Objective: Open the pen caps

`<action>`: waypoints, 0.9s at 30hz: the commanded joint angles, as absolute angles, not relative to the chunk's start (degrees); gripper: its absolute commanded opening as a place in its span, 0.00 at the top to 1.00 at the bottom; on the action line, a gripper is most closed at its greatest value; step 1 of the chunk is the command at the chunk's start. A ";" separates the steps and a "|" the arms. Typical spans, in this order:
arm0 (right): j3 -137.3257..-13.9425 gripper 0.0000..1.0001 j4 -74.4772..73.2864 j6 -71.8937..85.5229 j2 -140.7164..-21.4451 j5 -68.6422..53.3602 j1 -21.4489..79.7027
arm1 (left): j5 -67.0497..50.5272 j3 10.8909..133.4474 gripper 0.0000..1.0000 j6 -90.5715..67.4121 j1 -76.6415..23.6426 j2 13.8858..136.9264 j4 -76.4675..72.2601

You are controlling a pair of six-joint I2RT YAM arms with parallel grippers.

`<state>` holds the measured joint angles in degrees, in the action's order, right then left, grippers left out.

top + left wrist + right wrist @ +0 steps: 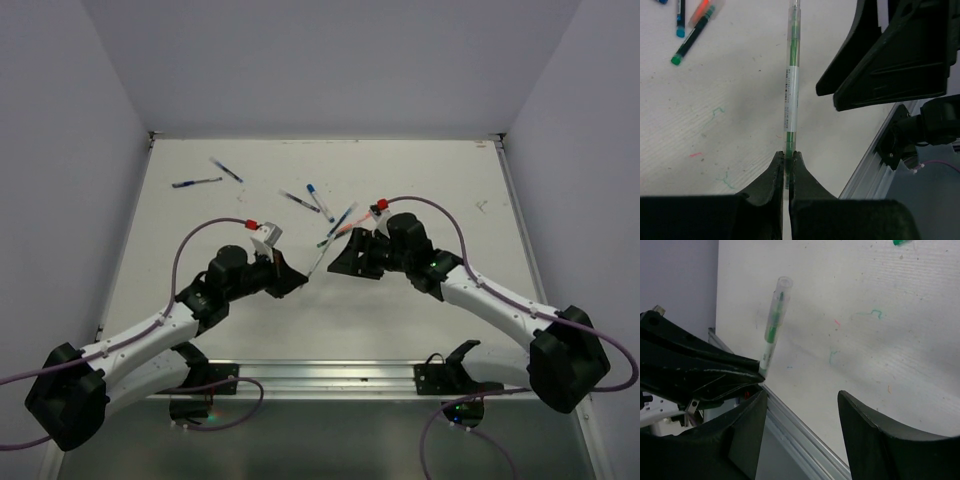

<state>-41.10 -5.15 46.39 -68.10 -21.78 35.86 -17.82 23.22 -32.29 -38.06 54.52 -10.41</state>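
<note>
With the left gripper (pixel 788 156) clamped on the tail of the green pen (pixel 791 85), held above the middle of the tabletop (pixel 430 170), the right gripper (pixel 802 402), jaws apart and empty, should square up around the clear cap (pixel 782 287) and pull straight along the pen

Place: a robotics lab test cell is showing.
Enclosure: plain pale walls (pixel 330 60) are boxing in a white table (pixel 400 325).
Rig: left arm (pixel 140 340) and right arm (pixel 490 300) are sitting bolted by an aluminium rail (pixel 330 373), trailing purple cables (pixel 186 247).
Surface: ink scribbles (pixel 831 356) are marking the tabletop.
</note>
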 commanded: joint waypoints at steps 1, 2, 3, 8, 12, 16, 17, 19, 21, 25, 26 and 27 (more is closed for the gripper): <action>-42.45 0.38 2.28 48.69 -70.30 -17.94 37.96 | -21.53 22.68 1.00 -34.01 -38.32 53.09 -15.73; -42.36 0.39 2.98 48.95 -70.75 -17.23 38.66 | -21.71 22.68 1.00 -34.19 -38.49 53.09 -15.91; -42.28 0.39 4.55 49.39 -71.27 -17.05 38.93 | -22.14 22.41 1.00 -34.28 -38.50 53.09 -16.34; -42.63 0.44 8.60 50.62 -73.48 -16.27 41.04 | -22.76 22.59 1.00 -34.45 -38.58 53.79 -16.79; -43.42 0.46 9.23 50.89 -75.23 -14.68 42.27 | -23.38 22.67 1.00 -34.72 -38.67 53.88 -17.31; -43.77 0.51 10.46 51.24 -76.81 -13.54 43.33 | -24.34 22.32 1.00 -35.86 -38.85 54.05 -19.07; -43.86 0.53 10.81 51.33 -77.08 -13.10 43.50 | -24.61 22.32 1.00 -36.03 -38.85 54.31 -19.42; -43.94 0.61 10.98 51.68 -77.69 -12.48 43.59 | -25.22 22.15 1.00 -36.30 -38.94 54.58 -20.13; -43.94 0.92 11.60 51.77 -77.96 -12.39 43.68 | -25.75 22.06 1.00 -36.56 -39.11 54.67 -20.83; -43.77 1.00 10.11 51.33 -76.65 -10.73 43.86 | -24.70 22.76 0.95 -35.34 -39.20 54.14 -18.38; -43.60 1.00 8.98 51.15 -76.21 -10.20 43.86 | -22.87 22.94 0.83 -35.25 -39.20 53.53 -17.33; -43.59 1.00 8.36 51.07 -75.77 -10.02 43.86 | -21.72 22.94 0.69 -35.16 -39.11 53.18 -15.49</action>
<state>-42.57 9.85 52.45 -77.21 -15.07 44.29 -21.87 22.02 -35.00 -38.65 54.89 -15.38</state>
